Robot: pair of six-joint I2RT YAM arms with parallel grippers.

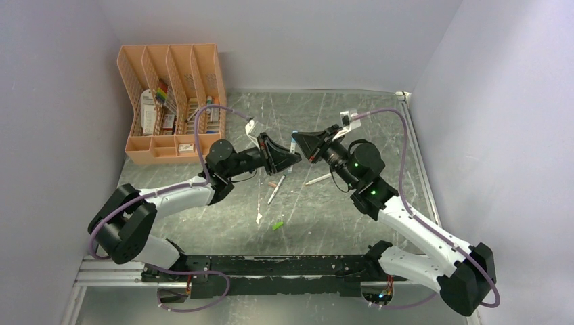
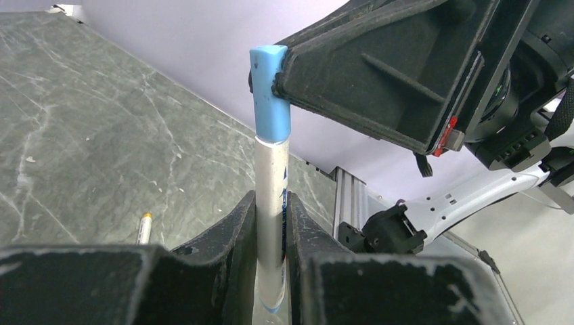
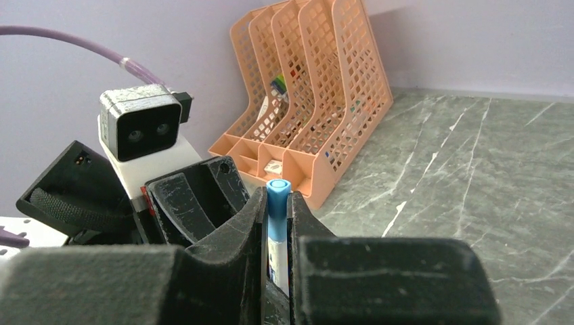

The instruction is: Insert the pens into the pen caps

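Blue pen cap is pinched by the right gripper and pressed onto the pen clamped by the left gripper; a straight seating push is judged necessary.

I count three pens: a raised pen and two lying pens. Three caps too: blue cap, green cap, pink cap. One organiser.
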